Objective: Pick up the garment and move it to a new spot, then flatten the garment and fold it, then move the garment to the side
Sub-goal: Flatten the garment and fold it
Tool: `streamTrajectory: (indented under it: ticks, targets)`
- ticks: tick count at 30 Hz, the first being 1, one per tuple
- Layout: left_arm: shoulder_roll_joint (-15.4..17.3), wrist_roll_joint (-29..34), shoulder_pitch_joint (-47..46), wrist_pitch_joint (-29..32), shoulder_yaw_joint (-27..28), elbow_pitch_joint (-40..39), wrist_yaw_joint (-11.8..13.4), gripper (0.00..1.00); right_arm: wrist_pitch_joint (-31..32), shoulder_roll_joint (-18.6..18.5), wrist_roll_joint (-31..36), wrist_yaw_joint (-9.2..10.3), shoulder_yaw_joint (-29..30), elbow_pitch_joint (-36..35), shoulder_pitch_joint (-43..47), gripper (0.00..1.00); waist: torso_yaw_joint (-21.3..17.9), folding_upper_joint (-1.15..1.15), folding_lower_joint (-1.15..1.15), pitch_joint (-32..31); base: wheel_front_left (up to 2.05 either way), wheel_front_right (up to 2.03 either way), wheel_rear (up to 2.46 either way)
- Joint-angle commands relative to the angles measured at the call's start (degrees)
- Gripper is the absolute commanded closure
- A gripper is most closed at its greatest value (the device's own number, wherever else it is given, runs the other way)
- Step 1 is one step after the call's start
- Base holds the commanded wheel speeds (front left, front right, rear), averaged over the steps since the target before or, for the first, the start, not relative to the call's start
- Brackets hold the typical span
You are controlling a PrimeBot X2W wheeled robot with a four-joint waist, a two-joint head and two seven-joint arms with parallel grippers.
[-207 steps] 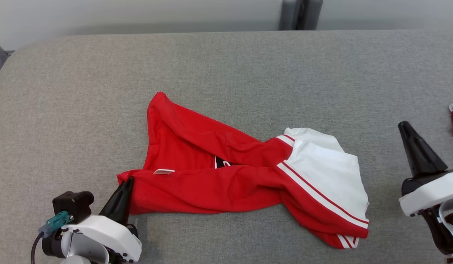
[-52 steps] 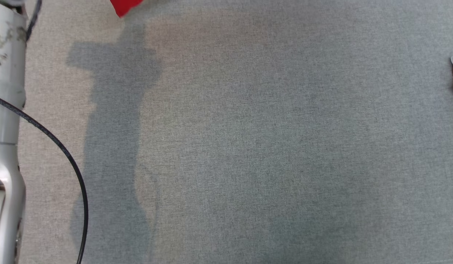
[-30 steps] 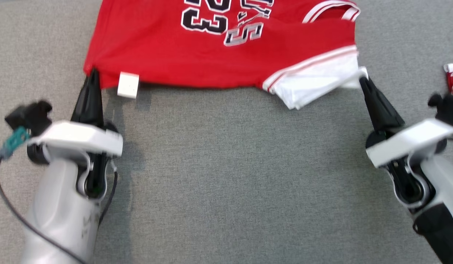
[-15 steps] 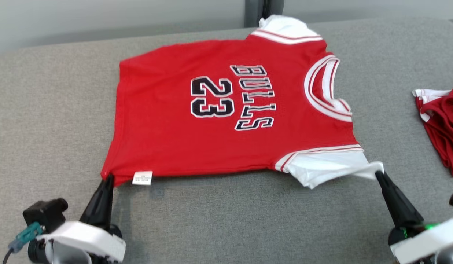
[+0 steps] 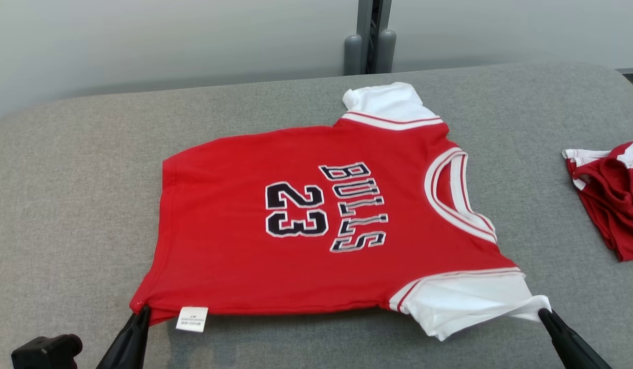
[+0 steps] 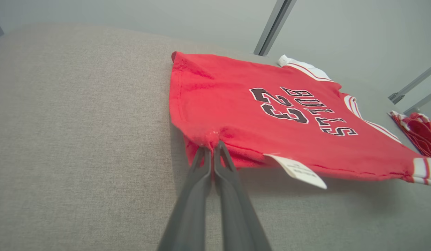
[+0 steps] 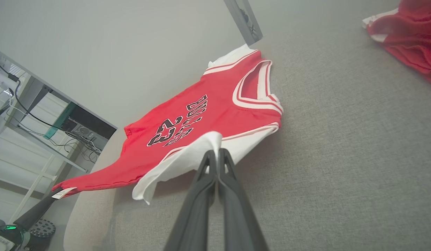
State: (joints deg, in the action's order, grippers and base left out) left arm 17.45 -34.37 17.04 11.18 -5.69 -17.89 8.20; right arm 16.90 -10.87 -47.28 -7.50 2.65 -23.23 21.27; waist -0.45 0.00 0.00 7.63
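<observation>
Left tool: jaws fully closed, pinching the red hem corner of the shirt at 7 o'clock in the head view. Right tool: jaws fully closed on the edge of the near white sleeve at 5 o'clock. The shirt lies spread, print side up, at the centre of the grey surface, collar toward 3 o'clock, with its near edge raised slightly off the surface. A white label hangs just beside the left tool. A second red garment lies well apart at 3 o'clock.
</observation>
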Motion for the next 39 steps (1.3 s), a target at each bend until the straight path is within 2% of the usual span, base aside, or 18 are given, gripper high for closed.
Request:
streamTrajectory:
  ticks: [1,7,16,23,30,39]
  targets:
    - [0.64,0.37,1.23,0.71,0.74,-1.98,1.12,1.00,3.34,2.50,1.57,0.02,2.19,-3.13,1.46,1.00,-0.01,0.00,0.00,-0.08,0.00,0.00,0.00]
    - [1.57,0.24,2.90,3.34,0.61,-5.27,2.25,1.00,9.65,6.52,4.38,0.02,5.96,-8.47,1.74,1.00,0.10,0.00,0.00,0.62,0.00,0.00,0.00]
    - [1.83,-0.70,-0.21,4.65,-0.54,-5.21,1.12,1.00,12.45,7.13,5.42,0.02,6.72,-7.66,-5.80,1.00,0.51,0.00,0.00,2.90,0.00,0.00,0.00]
    - [1.71,-3.23,-5.42,5.20,-0.17,-3.23,-0.56,1.00,12.55,1.25,5.41,0.02,4.08,-0.96,-20.95,1.00,0.04,0.00,0.00,8.53,0.00,0.00,0.00]
    - [0.76,-5.49,-12.11,3.93,0.20,1.94,-2.69,1.00,8.85,-3.92,4.02,0.02,-1.88,10.97,-34.28,1.00,0.41,0.00,0.00,15.20,0.00,0.00,0.00]
    - [-0.12,-6.45,-17.88,2.14,-0.63,9.93,-5.06,1.00,1.30,-8.24,2.57,0.02,-10.79,24.34,-42.96,1.00,1.12,0.00,0.00,18.38,0.00,0.00,0.00]
